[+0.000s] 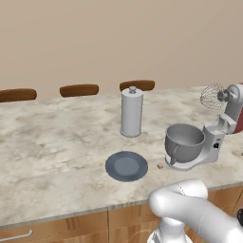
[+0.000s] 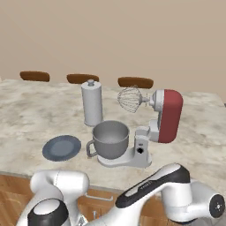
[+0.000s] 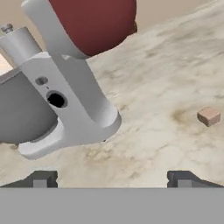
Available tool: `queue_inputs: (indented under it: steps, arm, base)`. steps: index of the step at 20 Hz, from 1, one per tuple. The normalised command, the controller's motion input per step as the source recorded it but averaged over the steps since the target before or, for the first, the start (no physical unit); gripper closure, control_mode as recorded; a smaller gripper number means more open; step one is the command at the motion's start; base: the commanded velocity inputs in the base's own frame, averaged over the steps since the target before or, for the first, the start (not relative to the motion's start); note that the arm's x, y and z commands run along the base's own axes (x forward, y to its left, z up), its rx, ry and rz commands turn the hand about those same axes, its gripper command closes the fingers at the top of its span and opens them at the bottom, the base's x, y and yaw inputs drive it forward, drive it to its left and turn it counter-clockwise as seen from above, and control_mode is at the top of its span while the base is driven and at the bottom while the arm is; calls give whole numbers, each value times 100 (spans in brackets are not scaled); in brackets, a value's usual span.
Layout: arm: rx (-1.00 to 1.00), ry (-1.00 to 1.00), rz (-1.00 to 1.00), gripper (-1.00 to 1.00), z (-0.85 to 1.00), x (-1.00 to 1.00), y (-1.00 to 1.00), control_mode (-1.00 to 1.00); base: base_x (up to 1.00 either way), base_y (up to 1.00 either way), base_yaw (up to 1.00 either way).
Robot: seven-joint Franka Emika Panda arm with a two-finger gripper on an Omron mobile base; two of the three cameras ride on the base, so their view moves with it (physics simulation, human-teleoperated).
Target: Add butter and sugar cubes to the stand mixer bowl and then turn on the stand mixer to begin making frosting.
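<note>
The stand mixer bowl (image 2: 110, 140) sits on the flat base of the stand mixer (image 2: 164, 115), centre of the right base view, handle turned toward the lower left; its interior reads as empty grey from both base views; the dark red head is tilted up and the wire whisk (image 2: 130, 99) hangs clear above the bowl.

One sugar cube (image 1: 160, 166) lies on the counter (image 1: 52, 142) just beside the mixer base, right of the blue-grey plate (image 1: 126, 166) in the left base view; a second tan cube (image 3: 208, 116) shows at the right edge of the hand view, apart from the mixer column on its far side; whether the two are the same piece cannot be told. The butter cannot be made out in any view; a search is likely needed before the task can proceed.

The gripper (image 3: 112, 179) hangs low before the mixer base with its dark tips wide apart, grasping nothing.

Risks, as judged:
- the cube is tiny against the spread fingers; a slightly off closure would flick it across the smooth counter, or pinch a corner and drop it in transit;
- the cube beside the base leaves little room; a descending finger may strike the base or bowl handle and shift the mixer;
- carrying over the bowl, the hand may foul the raised whisk;
- the tall grey canister (image 1: 131, 112) behind the plate could be tipped by a wide swing.
</note>
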Motion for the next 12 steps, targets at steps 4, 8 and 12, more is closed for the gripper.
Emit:
queue_inputs:
  steps: [4, 8, 12]
  arm:
    - [-18, -28, 35, -100, -22, 1, -16, -100]
    - [-18, -30, 22, -100, -14, 18, 0, -100]
    - [-15, -27, 13, -100, -16, 33, 0, -100]
  base:
    - [0, 0, 0]
    - [0, 0, 0]
    - [0, 0, 0]
